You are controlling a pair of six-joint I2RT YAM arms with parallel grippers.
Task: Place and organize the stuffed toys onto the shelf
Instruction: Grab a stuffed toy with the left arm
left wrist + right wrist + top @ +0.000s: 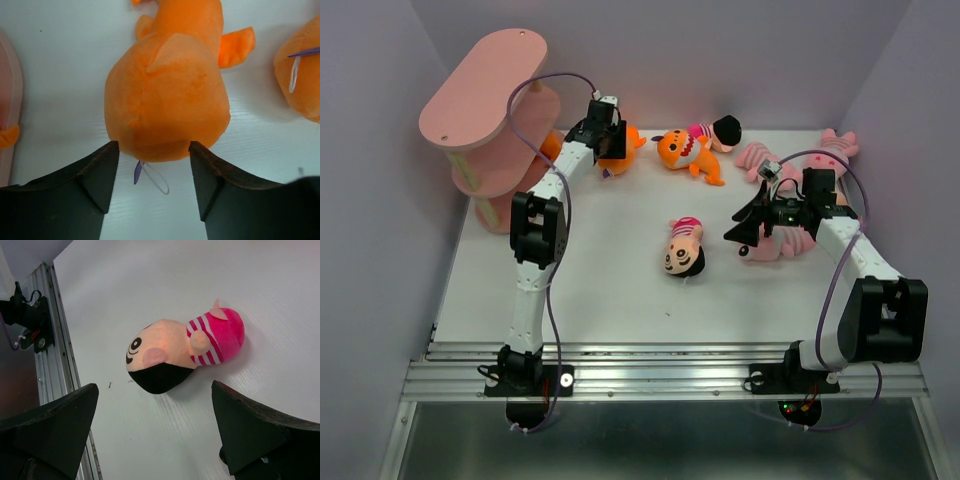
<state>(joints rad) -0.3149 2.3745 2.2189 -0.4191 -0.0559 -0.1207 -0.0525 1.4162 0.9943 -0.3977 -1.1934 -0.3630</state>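
In the top view the pink three-tier shelf [485, 115] stands at the back left. Just right of it my left gripper [610, 140] is down at an orange stuffed toy [628, 140]. In the left wrist view that orange toy [167, 95] fills the middle, and my left gripper [152, 150] is open, its fingertips [107, 160] at either side of the toy's near end. My right gripper [740, 226] is open above the table, pointing at a black-haired doll [684, 248]. The doll [175, 352] lies on its side beyond the right gripper [154, 390], apart from it.
A second orange toy [682, 150] and another doll [716, 130] lie at the back centre. Pink striped animals [820, 150] lie at the right, one [775, 246] under my right arm. Something orange [551, 146] sits by the shelf's lower tiers. The metal rail [55, 340] borders the near edge.
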